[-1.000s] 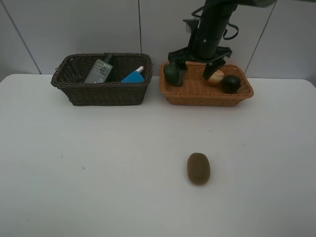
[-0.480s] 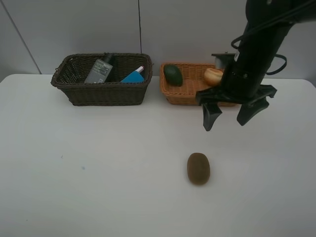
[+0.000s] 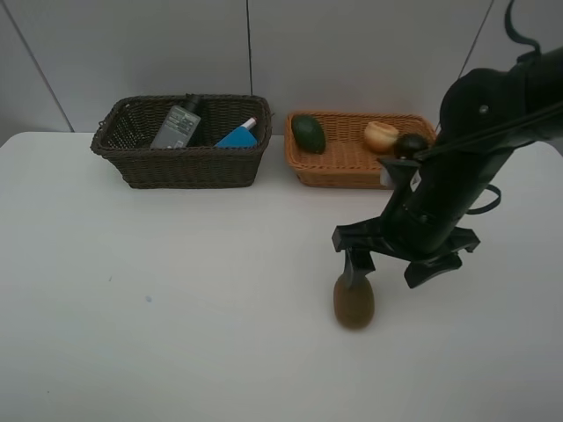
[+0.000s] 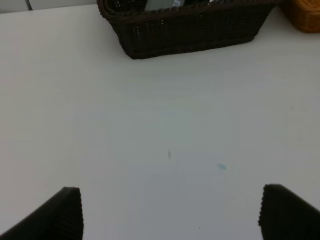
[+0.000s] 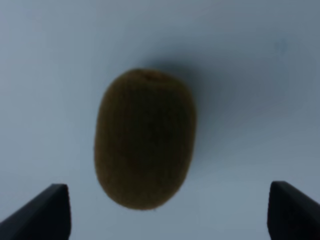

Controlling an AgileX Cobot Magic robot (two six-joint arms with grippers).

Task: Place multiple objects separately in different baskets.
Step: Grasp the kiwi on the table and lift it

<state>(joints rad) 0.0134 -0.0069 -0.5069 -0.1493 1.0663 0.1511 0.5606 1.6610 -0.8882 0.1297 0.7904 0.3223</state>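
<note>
Right claw (image 3: 393, 261) hung wide open over the kiwi (image 3: 354, 300), low centre on the counter (image 3: 176, 299); best to centre across its narrow width, then squeeze gently.

The right arm reaches down over the table, its gripper (image 3: 391, 262) spread wide open. The left gripper (image 4: 170, 212) also hangs wide open.
</note>
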